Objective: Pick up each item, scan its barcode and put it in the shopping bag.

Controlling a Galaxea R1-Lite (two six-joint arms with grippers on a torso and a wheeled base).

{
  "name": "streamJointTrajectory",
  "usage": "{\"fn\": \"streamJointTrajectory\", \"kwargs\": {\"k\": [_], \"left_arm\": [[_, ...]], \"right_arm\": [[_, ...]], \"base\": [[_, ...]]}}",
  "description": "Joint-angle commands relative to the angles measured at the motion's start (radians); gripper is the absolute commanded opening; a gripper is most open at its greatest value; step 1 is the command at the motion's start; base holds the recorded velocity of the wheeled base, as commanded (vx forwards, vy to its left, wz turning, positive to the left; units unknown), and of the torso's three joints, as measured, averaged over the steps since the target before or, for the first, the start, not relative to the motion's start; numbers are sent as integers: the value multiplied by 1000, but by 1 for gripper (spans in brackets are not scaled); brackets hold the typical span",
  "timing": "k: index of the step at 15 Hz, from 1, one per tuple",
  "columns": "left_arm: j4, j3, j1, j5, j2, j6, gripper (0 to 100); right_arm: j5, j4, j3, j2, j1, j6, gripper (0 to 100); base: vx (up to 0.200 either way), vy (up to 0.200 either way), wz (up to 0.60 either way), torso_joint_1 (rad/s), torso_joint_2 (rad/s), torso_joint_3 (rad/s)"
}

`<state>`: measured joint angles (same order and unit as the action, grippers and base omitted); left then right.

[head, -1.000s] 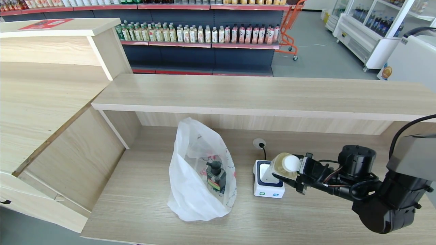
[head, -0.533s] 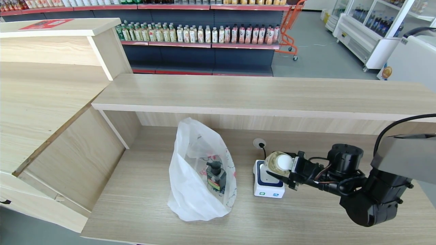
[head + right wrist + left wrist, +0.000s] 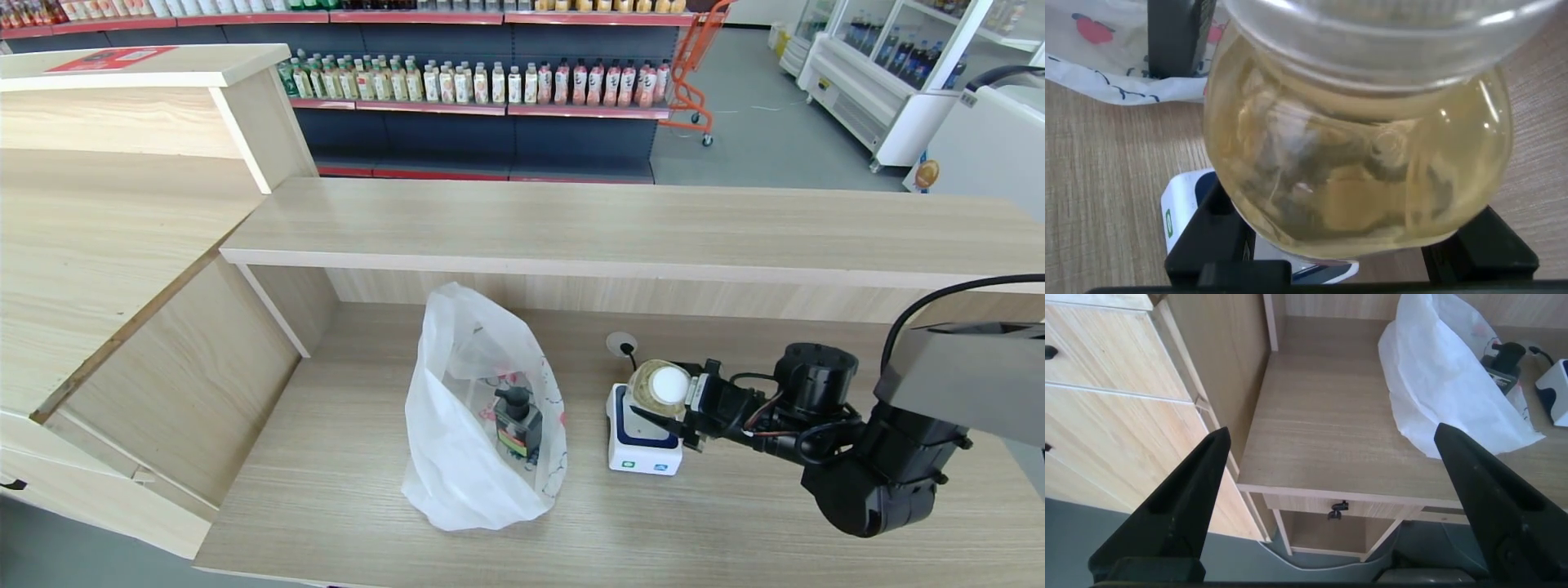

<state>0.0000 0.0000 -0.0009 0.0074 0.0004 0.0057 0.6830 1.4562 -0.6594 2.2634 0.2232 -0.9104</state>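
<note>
White-capped amber bottle [image 3: 651, 390] — white bag [image 3: 457, 441] with red print — white-and-blue scanner [image 3: 641, 451].

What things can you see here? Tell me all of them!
counter: one, light wood, in front.
shopping bag: one, white and see-through, standing on the counter.
pump bottle: one, black, inside the bag.
scanner: one, white and blue, right of the bag.
drink bottle: one, yellowish with a white cap, held over the scanner.
shelf drinks: many, mixed colours, on the far shelf.
cart: one, orange, beside the shelf.
fridges: a few, white, far right.
right pincer: one, black, shut on the drink bottle.
left pincer: one, black, open, near the counter's left end.
</note>
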Motion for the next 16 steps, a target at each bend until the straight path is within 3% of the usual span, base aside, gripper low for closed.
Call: {"fn": "streamJointTrajectory", "kwargs": {"k": [1,5,7,11,16], "left_arm": [[0,0,-1,0,0,0,100],[0,0,-1,0,0,0,100],[0,0,-1,0,0,0,100],[0,0,-1,0,0,0,100],[0,0,1,0,0,0,100]], "right_arm": [[-2,-3,0,4,1,1,0],[-3,-3,6,-18,1,16,0],[-2,-5,17,-79,-4,127,0],[-30,-16,153,-369,2,647,0],[-194,-16,320,-498,90,1025,0]], "base": [[0,0,0,0,0,0],[0,0,0,0,0,0],[0,0,0,0,0,0],[0,0,0,0,0,0],[0,0,0,0,0,0]]}}
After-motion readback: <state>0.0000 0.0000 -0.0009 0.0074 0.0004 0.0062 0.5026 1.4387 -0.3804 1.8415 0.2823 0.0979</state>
